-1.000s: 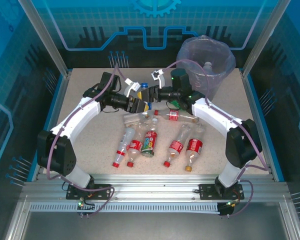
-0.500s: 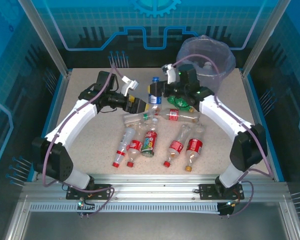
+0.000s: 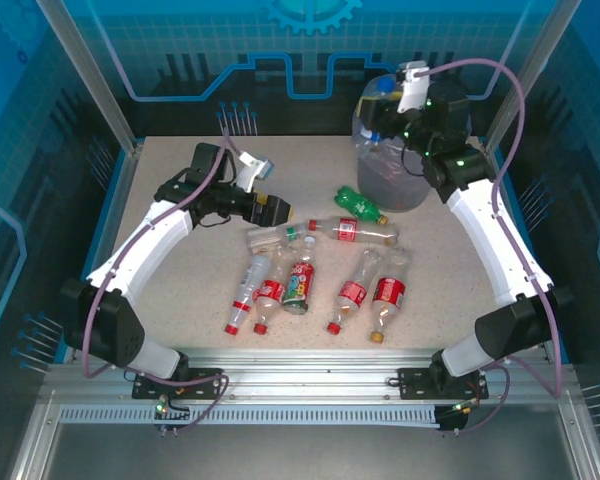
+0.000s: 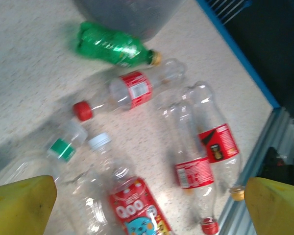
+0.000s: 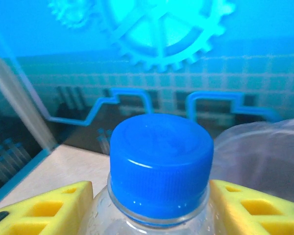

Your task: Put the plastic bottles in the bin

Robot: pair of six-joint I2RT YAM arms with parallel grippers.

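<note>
Lying loose, eight bottles [image 3: 388, 293]; right claw [image 5: 150, 208] clamps one blue-capped bottle [image 5: 160, 156], left claw [image 4: 149, 201] apart.

We see a beige speckled worktop [image 3: 190, 300]. The green bottle [image 4: 112, 45] has a yellowish cap; the red-labelled bottles [image 4: 193, 171] are clear, many red-capped. The right claw [image 5: 149, 208] is yellow, its blue-capped bottle [image 5: 159, 156] clear. The bin [image 3: 390, 195] is grey, its bag [image 3: 372, 150] lavender.

You've got white link shells with black joint housings on left arm [image 3: 145, 240] and right arm [image 3: 495, 230], a lavender cable looped along each. Left gripper [image 4: 147, 210] and right gripper [image 5: 159, 205]: yellow fingers [image 5: 44, 208], square-pocketed on the right.
</note>
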